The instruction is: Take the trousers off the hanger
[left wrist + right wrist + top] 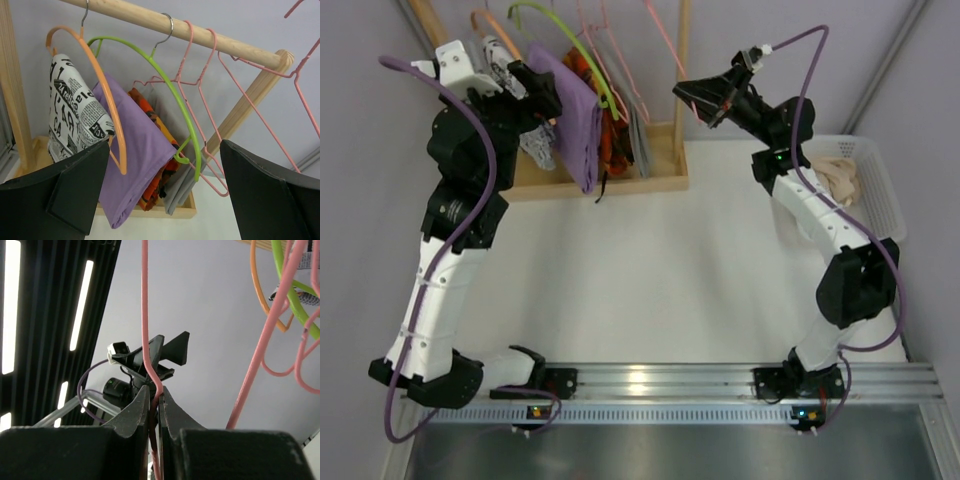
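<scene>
Clamping the hanger [145,315] beside the wooden rack [210,37], the right gripper [154,390] grips tight; the left gripper [164,150] gapes wide facing that rack.

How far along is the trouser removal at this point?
Done: the beige trousers lie in the white basket on the right, off any hanger. In hand: the right gripper is shut on the wire of the bare pink hanger. The left gripper is open, holding nothing. Left: seemingly only releasing the hanger; whether it hangs on the rail cannot be told.
</scene>
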You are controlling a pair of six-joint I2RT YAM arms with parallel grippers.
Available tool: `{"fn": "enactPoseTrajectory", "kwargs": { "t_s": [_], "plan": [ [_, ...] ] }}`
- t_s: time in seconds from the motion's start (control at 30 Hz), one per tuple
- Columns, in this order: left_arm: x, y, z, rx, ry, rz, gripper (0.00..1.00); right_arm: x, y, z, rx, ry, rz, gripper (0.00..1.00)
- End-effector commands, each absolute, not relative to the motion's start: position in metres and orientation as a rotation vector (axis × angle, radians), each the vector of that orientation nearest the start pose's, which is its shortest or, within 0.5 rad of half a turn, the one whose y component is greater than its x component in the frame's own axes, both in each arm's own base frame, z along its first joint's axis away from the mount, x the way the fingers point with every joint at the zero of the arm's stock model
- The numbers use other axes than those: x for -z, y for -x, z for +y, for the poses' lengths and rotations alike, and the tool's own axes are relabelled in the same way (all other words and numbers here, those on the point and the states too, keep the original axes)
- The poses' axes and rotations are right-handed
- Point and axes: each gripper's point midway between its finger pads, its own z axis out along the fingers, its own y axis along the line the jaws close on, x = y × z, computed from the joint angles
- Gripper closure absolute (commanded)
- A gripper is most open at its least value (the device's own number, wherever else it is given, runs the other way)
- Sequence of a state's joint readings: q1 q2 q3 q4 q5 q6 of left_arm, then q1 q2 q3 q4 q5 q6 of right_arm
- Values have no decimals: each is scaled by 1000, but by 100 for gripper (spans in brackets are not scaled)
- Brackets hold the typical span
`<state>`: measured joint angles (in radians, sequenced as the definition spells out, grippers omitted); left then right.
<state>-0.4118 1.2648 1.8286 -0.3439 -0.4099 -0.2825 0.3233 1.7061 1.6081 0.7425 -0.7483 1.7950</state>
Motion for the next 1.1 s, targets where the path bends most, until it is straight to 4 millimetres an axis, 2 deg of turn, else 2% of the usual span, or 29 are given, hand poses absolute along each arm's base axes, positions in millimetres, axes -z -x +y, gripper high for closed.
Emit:
{"fn": "enactPoseTrajectory", "kwargs": {
  "t_s": [0.0,0.13,0.17,0.27,0.33,0.43,0.5,0.57,0.67,0.77,0.9,0.93,1.07],
  "plan": [
    [-572,-338,-79,337,273,1301,1,-549,-379,249,-2142,-161,1178,100],
    [-568,-337,-74,340,283,1305,1,-554,-366,239,-2163,-155,1147,100],
    [-567,-339,-74,345,285,1308,1,-564,-356,234,-2159,-112,1103,100],
    [-561,-343,-74,364,291,1323,1,-584,-341,228,-2153,-54,1043,100],
    [-561,-344,-75,380,292,1325,1,-592,-339,228,-2153,-39,1023,100],
    [-560,-346,-73,390,298,1328,1,-593,-346,227,-2169,-83,1027,100],
    [-558,-348,-71,394,308,1331,1,-583,-361,231,-2214,-178,1086,100],
    [-554,-350,-70,392,306,1342,1,-564,-371,240,-2275,-268,1157,100],
    [-552,-352,-69,405,306,1346,1,-533,-372,255,-2322,-347,1262,100],
    [-550,-354,-63,406,331,1344,1,-524,-371,260,-2329,-359,1323,100],
    [-541,-355,-60,410,336,1361,1,-541,-366,271,-2361,-297,1338,100],
    [-540,-355,-60,411,333,1363,1,-550,-362,273,-2377,-274,1330,100],
    [-537,-355,-54,397,346,1365,1,-582,-330,284,-2491,-164,1277,100]
  ]
}}
